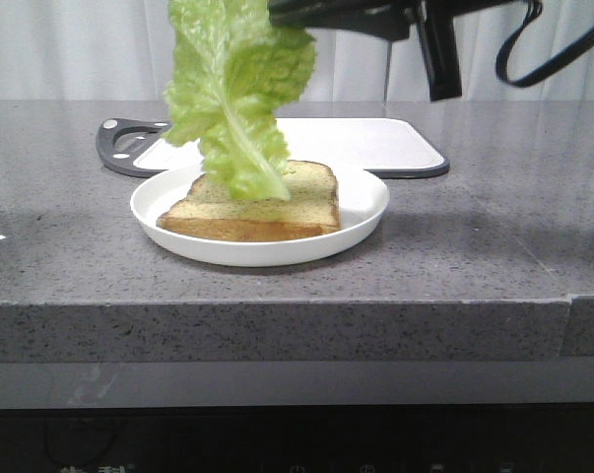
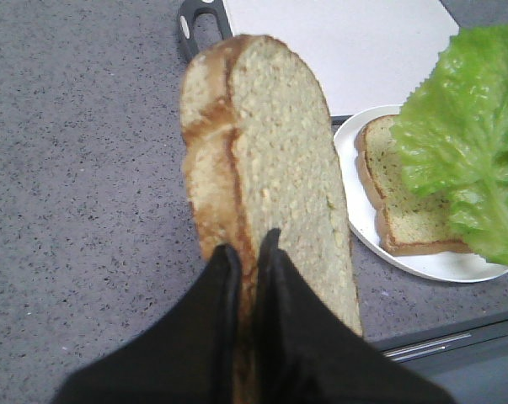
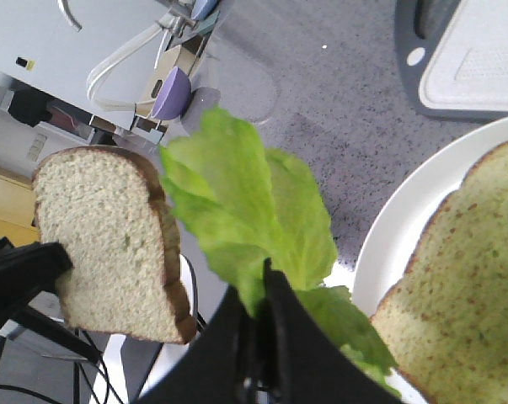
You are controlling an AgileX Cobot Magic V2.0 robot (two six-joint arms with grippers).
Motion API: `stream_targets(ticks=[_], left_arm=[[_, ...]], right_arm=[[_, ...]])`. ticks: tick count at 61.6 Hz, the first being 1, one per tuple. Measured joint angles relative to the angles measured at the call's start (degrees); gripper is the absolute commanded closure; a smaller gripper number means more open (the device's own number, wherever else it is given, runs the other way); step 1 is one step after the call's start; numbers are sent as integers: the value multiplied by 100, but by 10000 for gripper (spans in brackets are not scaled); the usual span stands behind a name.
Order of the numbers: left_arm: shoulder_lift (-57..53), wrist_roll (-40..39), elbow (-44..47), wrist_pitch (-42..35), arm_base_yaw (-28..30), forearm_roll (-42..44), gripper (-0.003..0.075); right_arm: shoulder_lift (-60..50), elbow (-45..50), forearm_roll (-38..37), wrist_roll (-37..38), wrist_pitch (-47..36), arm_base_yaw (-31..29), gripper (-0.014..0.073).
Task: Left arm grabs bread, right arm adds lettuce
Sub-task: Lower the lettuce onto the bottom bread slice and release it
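While the lettuce (image 1: 235,94) hangs from the upper edge of the front view, its lower tip dangles in front of the slice on the plate (image 1: 365,212), a white round dish at the middle of the grey stone counter (image 1: 494,246). That plated slice (image 1: 267,209) lies flat, its speckled pale face up and its brown crust toward the camera. Behind the plate, a white cutting board (image 1: 375,143) with a dark grey rim and handle lies on the counter.

At the top right of the front view the right arm (image 1: 439,44) reaches in, black, with a cable looping beside it. In the right wrist view the right gripper (image 3: 258,324) has its slim fingers pinched close together on the leaf's end, with the ruffled green blade spreading toward the centre of the frame and the plate's rim and the plated slice at the right edge.

In the left wrist view the left gripper (image 2: 247,278) clamps its wedge-shaped black fingers narrowly on the bread (image 2: 270,177), which it holds in the air above the counter, seen nearly edge-on, at the centre of the frame. The right wrist view shows the same bread at the left of the frame, held aloft by a black finger at its side, beside the leaf and apart from it.
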Motion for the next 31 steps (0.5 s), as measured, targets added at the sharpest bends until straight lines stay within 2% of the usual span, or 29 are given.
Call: stream_targets(ticks=[11, 20, 24, 31], left_arm=[[0, 0, 0, 0, 0, 11, 741], [0, 0, 0, 0, 0, 22, 741], [0, 0, 0, 0, 0, 22, 741], [0, 0, 0, 0, 0, 22, 741]], right_arm=[[510, 0, 88, -57, 27, 0, 711], [646, 0, 152, -118, -368, 0, 696], [646, 0, 162, -146, -562, 0, 650], [646, 0, -24, -146, -844, 0, 466]])
